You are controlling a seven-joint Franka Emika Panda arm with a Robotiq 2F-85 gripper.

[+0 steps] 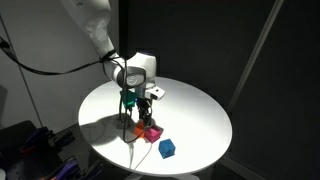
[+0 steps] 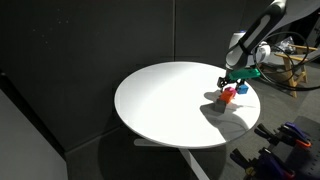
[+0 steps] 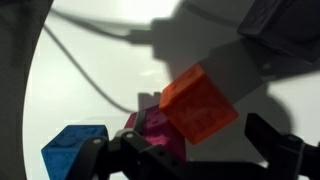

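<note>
Four small blocks sat on the round white table (image 1: 200, 110): one orange, one magenta, one blue, one dark grey. The magenta block (image 3: 155, 130) serves as the reference here. The orange block (image 3: 200, 103) touched it and sat tilted, one corner raised. In the wrist view it seemed to lean on the magenta block's upper edge, though I could not tell whether it rested fully on top or only against it. The blue block (image 3: 75, 150) lay near the magenta block without touching it. In an exterior view the blue block (image 1: 167, 149) was on the side of the magenta one that faced the table's rim.

The single gripper (image 1: 139, 112) hung directly over the magenta block and its orange neighbour. In the wrist view its two dark fingers (image 3: 283, 145) were spread wide, one on each side of the orange block. Neither finger pressed on a block, so the gripper was released and held nothing. The orange block lay between the fingers with a gap on both sides.

One black cable (image 1: 50, 68) looped from the arm, close to the magenta block. In an exterior view the whole cluster (image 2: 229, 95) sat close to the table's edge, beneath the arm.
</note>
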